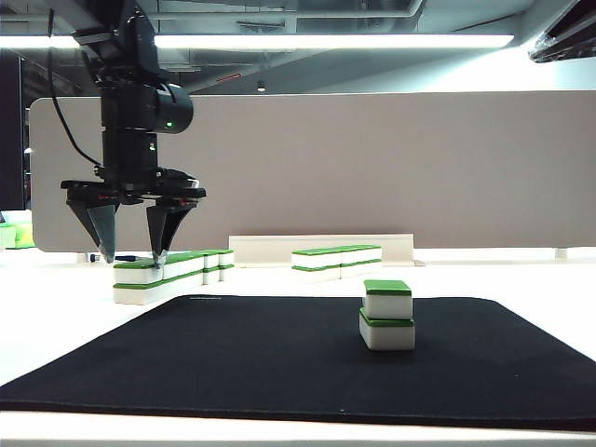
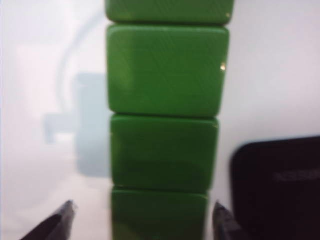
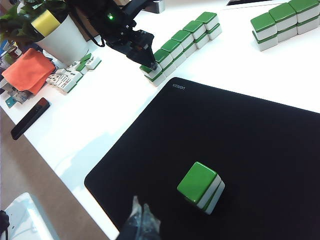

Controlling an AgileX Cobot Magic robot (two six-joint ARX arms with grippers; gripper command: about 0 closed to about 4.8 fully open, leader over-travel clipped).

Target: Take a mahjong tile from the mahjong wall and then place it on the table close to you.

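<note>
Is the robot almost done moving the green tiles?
Two tiles already sit stacked on the black mat. Right now the left tool hangs open over the end tile of the mahjong wall, not gripping yet. Left: close, lift, and bring it nearer. The right tool waits, closed, above the mat's near edge.

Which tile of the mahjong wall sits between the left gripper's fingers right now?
The top tile at the wall's near end, beside the black mat. The left gripper straddles it with its fingers apart; every other tile lies farther along the mahjong wall.
</note>
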